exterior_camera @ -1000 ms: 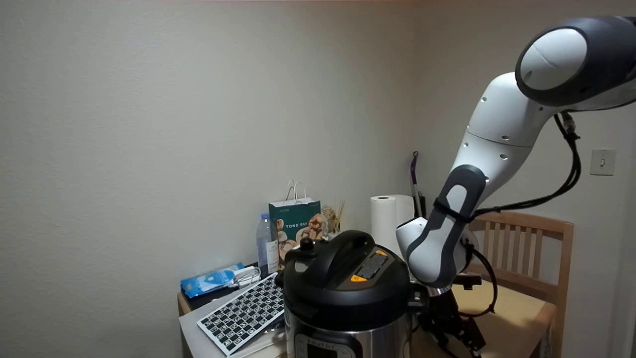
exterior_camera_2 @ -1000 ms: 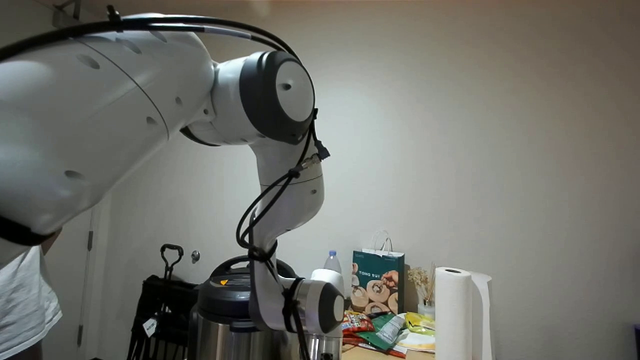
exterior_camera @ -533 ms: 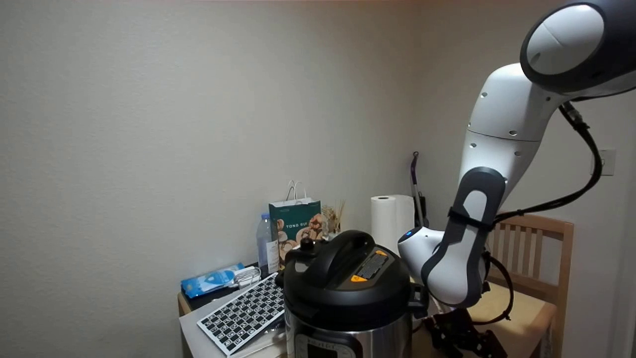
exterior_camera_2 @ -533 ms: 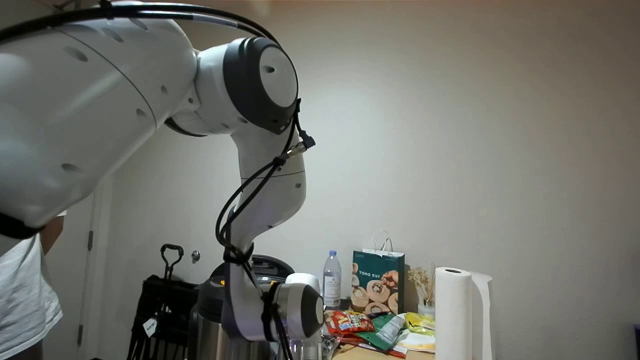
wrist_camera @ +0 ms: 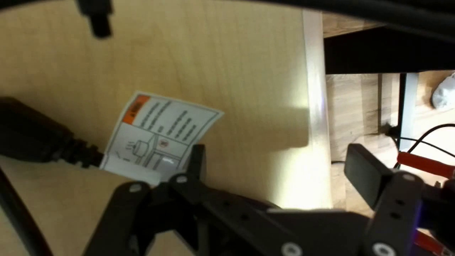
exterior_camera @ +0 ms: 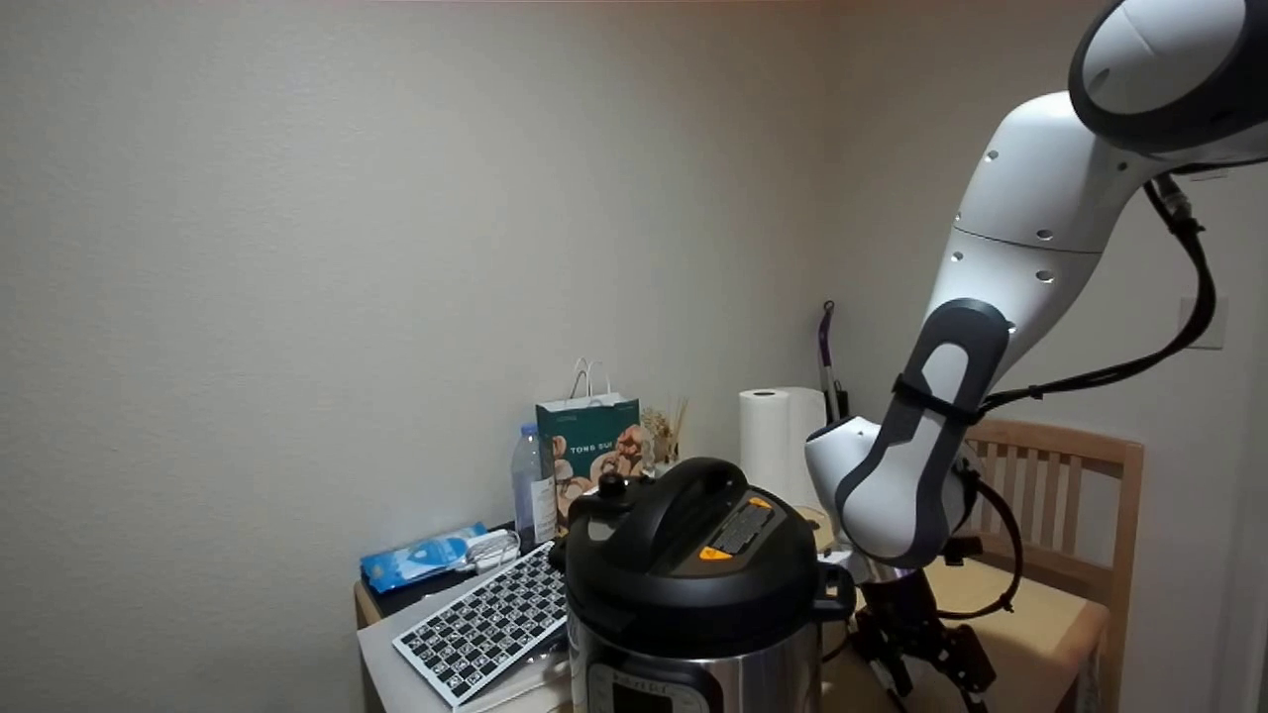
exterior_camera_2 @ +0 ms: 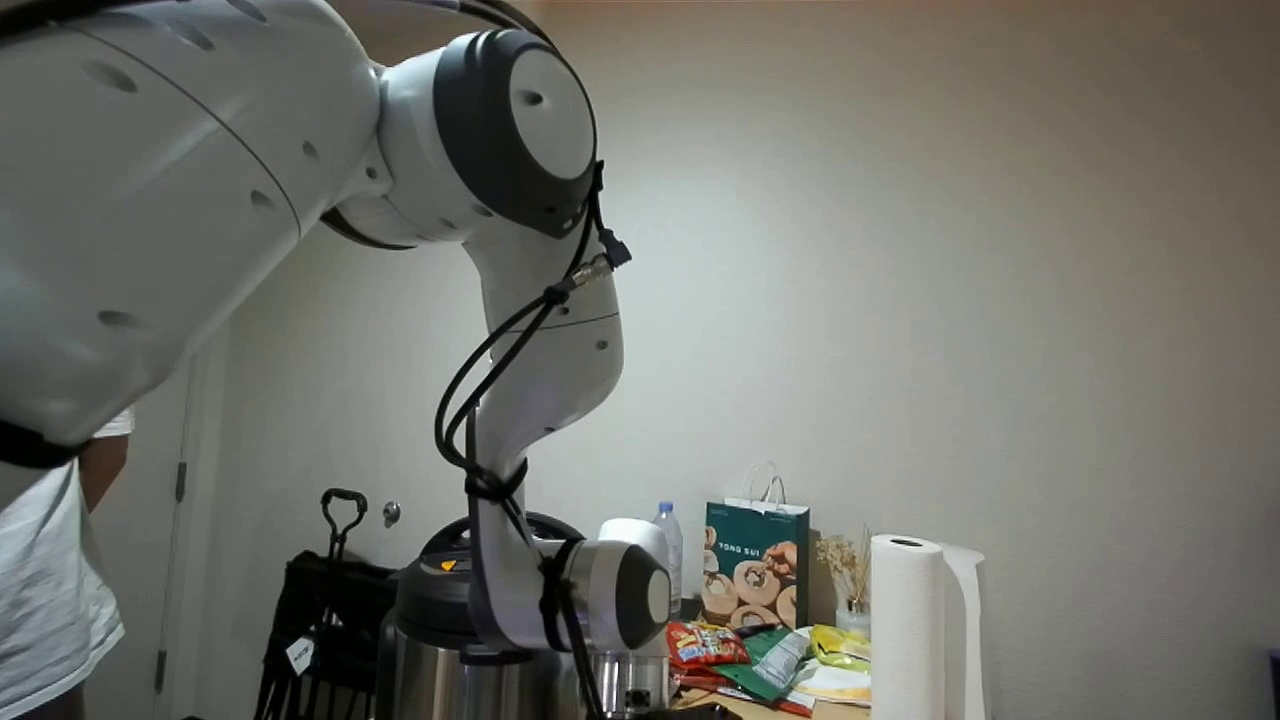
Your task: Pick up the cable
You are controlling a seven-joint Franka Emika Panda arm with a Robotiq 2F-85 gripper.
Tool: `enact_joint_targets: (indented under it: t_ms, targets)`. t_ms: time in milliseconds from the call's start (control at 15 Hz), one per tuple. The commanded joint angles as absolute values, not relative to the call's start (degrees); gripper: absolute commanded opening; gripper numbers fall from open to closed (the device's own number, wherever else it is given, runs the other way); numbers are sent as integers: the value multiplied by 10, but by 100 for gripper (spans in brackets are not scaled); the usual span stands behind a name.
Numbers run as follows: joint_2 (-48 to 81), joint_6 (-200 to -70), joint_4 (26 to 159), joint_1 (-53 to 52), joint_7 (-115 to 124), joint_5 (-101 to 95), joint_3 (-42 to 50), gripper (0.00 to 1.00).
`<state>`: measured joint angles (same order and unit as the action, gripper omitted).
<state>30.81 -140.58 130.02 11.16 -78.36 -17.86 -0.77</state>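
The cable's chunky black plug end lies on the pale wood table at the left of the wrist view, with a white and orange warning label at its neck. A black cord stretch runs down the lower left. A thin dark cord shows beside the cooker in an exterior view. My gripper is open with nothing between its fingers. Its left finger overlaps the label's corner in view, right of the plug; its right finger appears beyond the table edge. The gripper also hangs beside the cooker in an exterior view.
The big pressure cooker stands close beside the gripper. A wooden chair is behind the arm. Paper towel, snack bags and a green bag stand farther along the table. The table edge runs near the gripper.
The arm has moved slightly right and up in an exterior view, still beside the cooker. It dipped about half a second ago and is higher now. The gripper stays open.
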Motion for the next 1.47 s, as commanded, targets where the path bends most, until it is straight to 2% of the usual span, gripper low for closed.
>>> enact_joint_targets:
  t_ms: [0, 200, 400, 1000, 1400]
  targets:
    - [289, -1420, 1307, 149, -837, -144, -8, 100]
    - [315, -1379, 1267, 144, -856, -166, 13, 100]
    - [306, -1394, 1278, 136, -835, -158, 17, 100]
    - [358, -1402, 1248, 81, -817, -160, -13, 100]
    - [328, -1460, 1307, 73, -841, -187, -21, 100]
